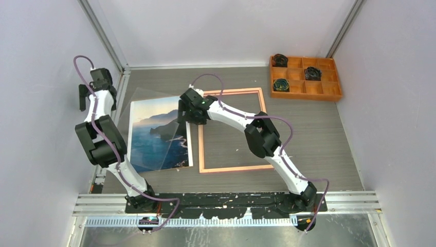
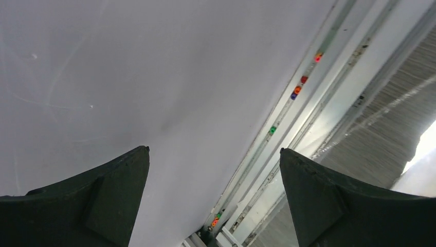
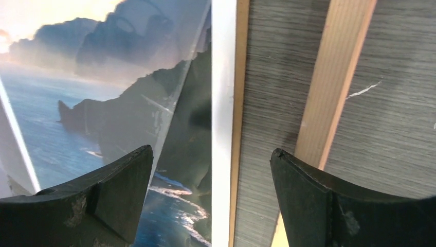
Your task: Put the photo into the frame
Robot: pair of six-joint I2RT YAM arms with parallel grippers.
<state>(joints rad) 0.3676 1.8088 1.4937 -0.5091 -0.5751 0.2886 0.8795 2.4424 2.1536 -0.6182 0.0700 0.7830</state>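
Observation:
The photo (image 1: 157, 136), a blue seascape with dark mountains, lies flat on the table left of the frame (image 1: 234, 167), which lies back up, tan, with bare table inside it. A clear plastic sheet (image 1: 134, 98) lies partly over the photo. My right gripper (image 1: 184, 116) is open and empty above the photo's right edge, by the frame's left bar. In the right wrist view the photo (image 3: 103, 103) lies under the left finger and the frame bar (image 3: 334, 77) under the right one. My left gripper (image 1: 81, 98) is open and empty, raised by the left wall.
An orange compartment tray (image 1: 329, 92) with dark coiled items stands at the back right. A thin tan board edge (image 3: 237, 128) shows under the photo's white border. The left wrist view shows the side wall (image 2: 128, 77) and a metal rail (image 2: 303, 103).

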